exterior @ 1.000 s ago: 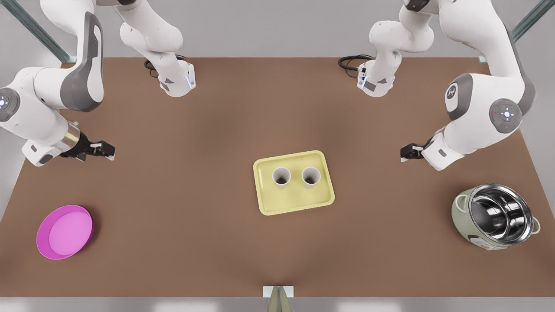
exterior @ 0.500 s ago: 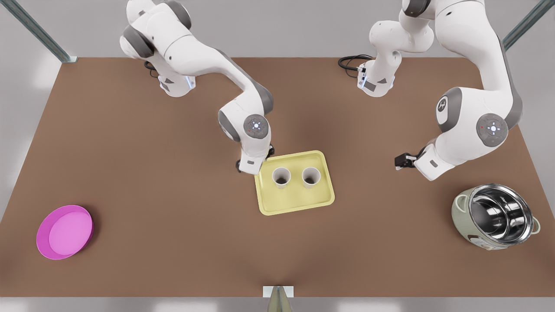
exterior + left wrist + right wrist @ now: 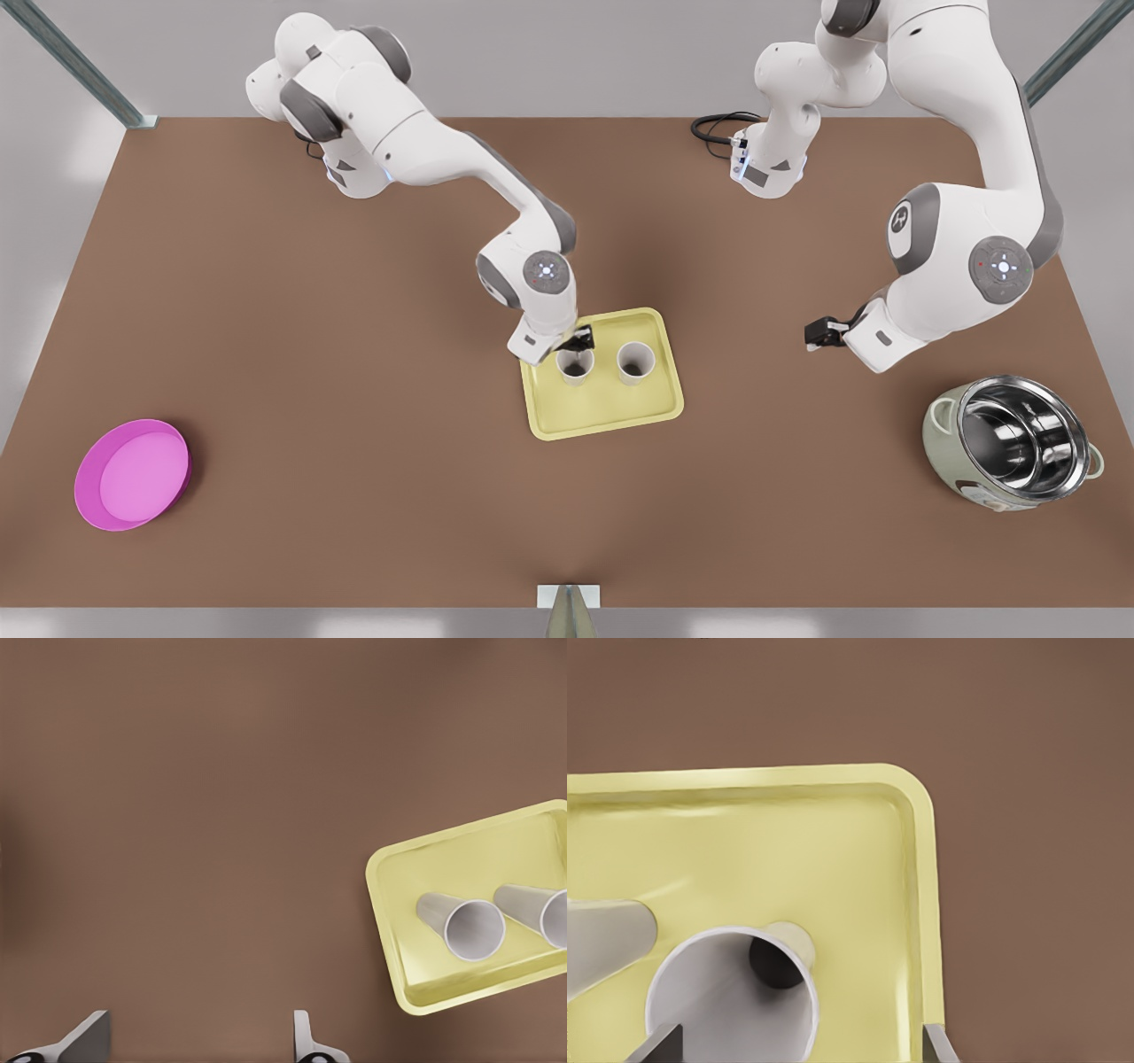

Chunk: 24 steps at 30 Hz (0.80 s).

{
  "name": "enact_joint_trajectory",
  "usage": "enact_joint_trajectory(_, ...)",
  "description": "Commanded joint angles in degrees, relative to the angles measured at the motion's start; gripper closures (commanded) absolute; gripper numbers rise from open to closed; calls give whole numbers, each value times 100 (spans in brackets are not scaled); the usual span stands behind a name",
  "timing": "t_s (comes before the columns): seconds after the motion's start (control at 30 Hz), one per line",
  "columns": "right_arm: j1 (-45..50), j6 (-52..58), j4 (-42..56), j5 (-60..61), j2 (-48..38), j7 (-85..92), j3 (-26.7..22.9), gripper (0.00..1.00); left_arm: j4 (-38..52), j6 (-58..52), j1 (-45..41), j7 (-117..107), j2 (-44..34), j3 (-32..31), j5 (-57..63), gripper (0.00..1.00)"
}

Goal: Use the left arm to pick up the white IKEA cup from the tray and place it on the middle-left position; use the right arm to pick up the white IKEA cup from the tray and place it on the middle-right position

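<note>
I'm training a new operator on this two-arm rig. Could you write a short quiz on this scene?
1. True or false: both white cups stand upright in the pale yellow tray.
2. Fill in: the left gripper, waiting over the bare table beside the tray, has its fingers ____.
3. The right gripper is:
A) above the magenta dish
B) over a cup in the tray, fingers open
C) shut on the rice cooker

Key: 1 true; 2 open; 3 B.

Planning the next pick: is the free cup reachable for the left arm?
Probably yes: bare table separates the left claw from the free cup; the right claw is at the other cup.
</note>
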<state>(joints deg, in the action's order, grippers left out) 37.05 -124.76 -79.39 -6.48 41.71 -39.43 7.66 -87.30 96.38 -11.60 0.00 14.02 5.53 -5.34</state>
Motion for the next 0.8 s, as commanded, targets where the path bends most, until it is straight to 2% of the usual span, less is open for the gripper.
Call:
enact_joint_trajectory(0.0, -40, -1173, -191, 279, -5, -1049, 7, 0, 3, 21, 0, -9, -4, 1, 7, 0)
enact_joint_trajectory(0.2, -31, -1173, -753, 279, -14, -961, 16, 0, 3, 12, -9, -9, -4, 1, 7, 0)
enact_joint_trajectory(0.37, -31, -1164, -815, 287, 56, -979, 16, 0, -15, 65, -9, -9, 13, 1, 7, 0)
enact_joint_trajectory(0.4, -40, -1164, -815, 288, 56, -987, 16, 22, -6, 65, -9, -9, 31, 1, 7, 0)
enact_joint_trajectory(0.43, -40, -1164, -815, 288, 56, -1031, 16, 39, -15, 65, -9, -9, 31, 1, 7, 0)
enact_joint_trajectory(0.53, -40, -1156, -815, 296, 56, -1049, 7, 48, -15, 82, -9, -9, 40, 1, 7, 0)
enact_joint_trajectory(0.67, -92, -1156, -797, 296, 56, -1049, -1, 53, -6, 82, -9, -9, 31, 1, 7, 0)
enact_joint_trajectory(0.77, -92, -1156, -771, 296, 56, -1031, -2, 62, -6, 65, -26, -9, 31, 1, 16, 0)
